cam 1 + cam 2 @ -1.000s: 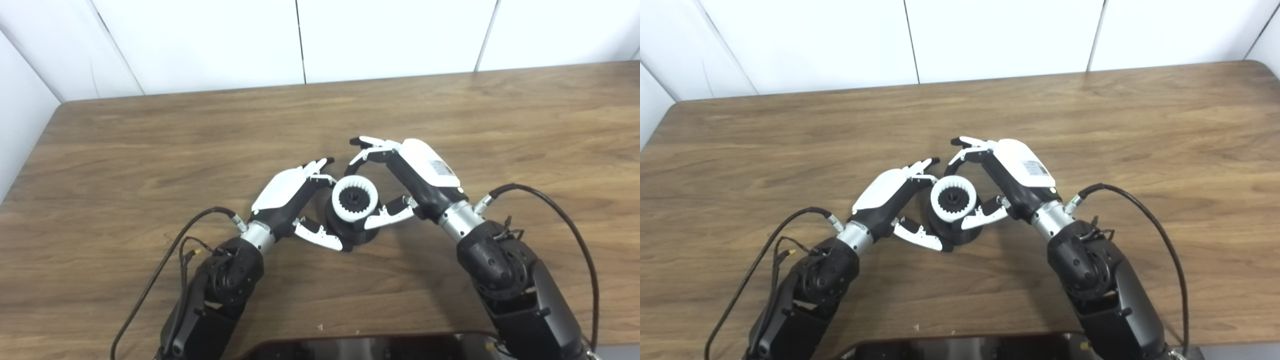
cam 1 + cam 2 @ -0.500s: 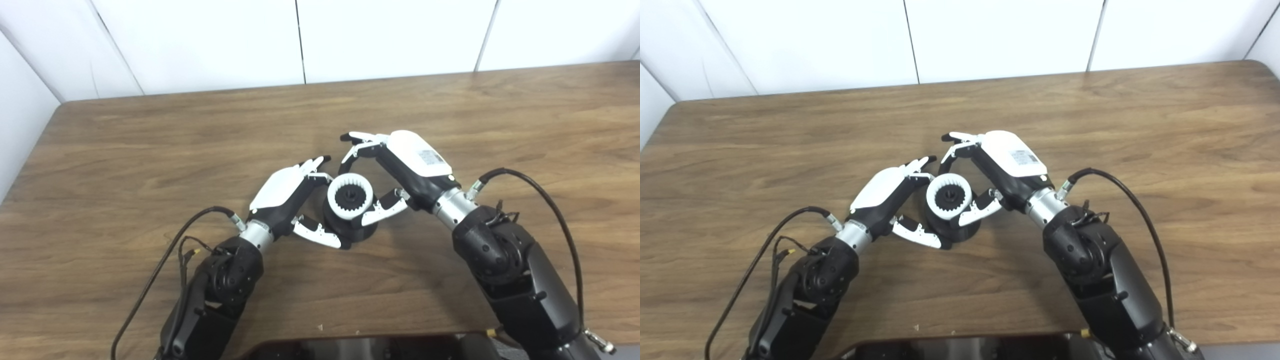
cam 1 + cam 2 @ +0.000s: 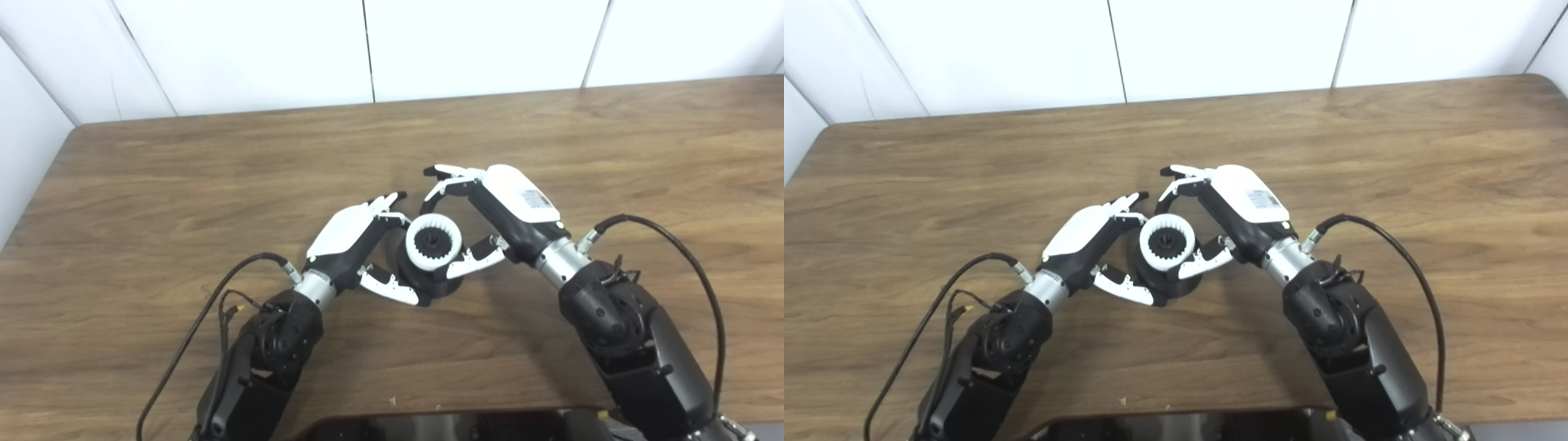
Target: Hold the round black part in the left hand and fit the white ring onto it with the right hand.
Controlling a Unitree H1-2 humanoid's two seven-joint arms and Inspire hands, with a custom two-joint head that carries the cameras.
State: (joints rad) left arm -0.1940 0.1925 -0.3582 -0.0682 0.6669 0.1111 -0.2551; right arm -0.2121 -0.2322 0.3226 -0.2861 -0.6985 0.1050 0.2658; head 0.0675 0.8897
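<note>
Near the middle of the wooden table (image 3: 184, 184), a little toward six o'clock, stands the round black part (image 3: 429, 283), resting on the tabletop with its wider base down. The white ring (image 3: 433, 242) sits on top of it, toothed on its inner edge, and the part's dark hub shows through the opening (whether the ring is pressed fully home cannot be told from these views). The left hand (image 3: 358, 242) comes in from about seven o'clock and wraps the black part from its nine o'clock side: its thumb lies low against the base toward six o'clock, and its fingers (image 3: 1127, 208) curl around the far side toward eleven o'clock, so this hand is gripping the part. The right hand (image 3: 1234, 211) reaches in from about four o'clock. Its thumb (image 3: 474, 260) rests against the ring's rim at roughly four o'clock, touching it, while its fingers arch over toward twelve o'clock with a fingertip against the ring's far rim; the hand is closed around the ring, holding it between thumb and fingers. A black cable (image 3: 686, 251) loops out from the right wrist toward three o'clock, and another trails from the left wrist toward eight o'clock.
</note>
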